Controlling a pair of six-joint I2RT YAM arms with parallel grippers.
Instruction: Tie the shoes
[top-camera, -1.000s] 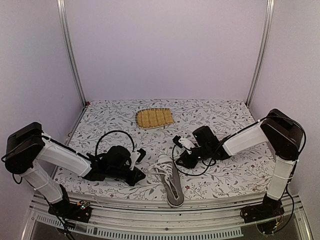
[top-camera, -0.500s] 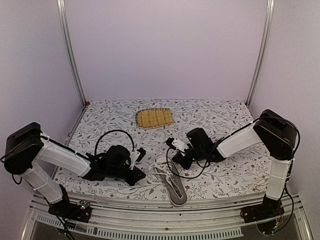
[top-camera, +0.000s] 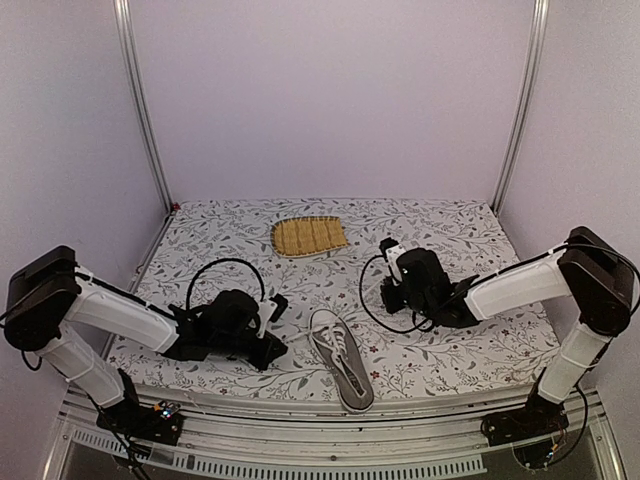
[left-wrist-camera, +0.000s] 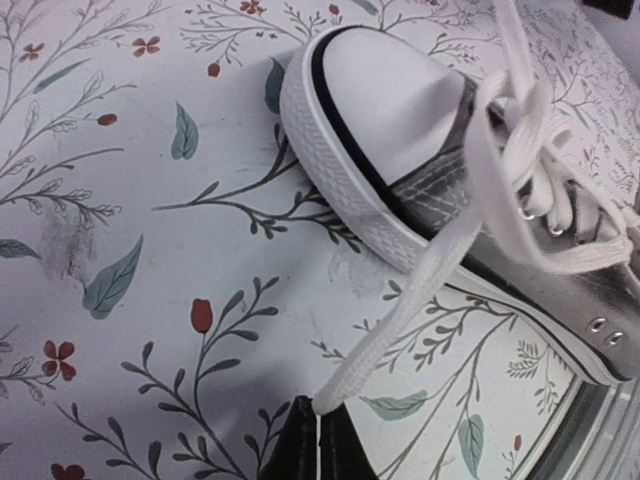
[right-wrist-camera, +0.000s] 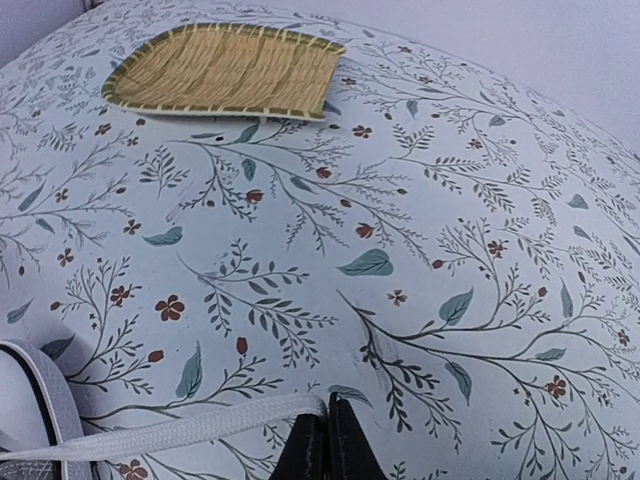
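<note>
both clamped: left gripper (left-wrist-camera: 318, 447) on left lace (left-wrist-camera: 400, 315), 9 o'clock of sneaker (top-camera: 340, 362); right gripper (right-wrist-camera: 326, 445) on right lace (right-wrist-camera: 200, 426), 1 o'clock. laces limp, slick; sneaker light, probably drags. grip near tips.

- Left wrist view: the sneaker (left-wrist-camera: 400, 110) runs off the right edge, so its heel is unseen.
- The left claw (left-wrist-camera: 318, 448) shows only its dark tips at the bottom edge, and the spot where the lace enters them is visible.
- Right wrist view: just a sliver of the sneaker sits in the lower-left corner, with the rest cut off.
- The right claw (right-wrist-camera: 325, 445) is cropped to its tips by the bottom edge.
- From above, the right lace is too thin to follow to its claw.
</note>
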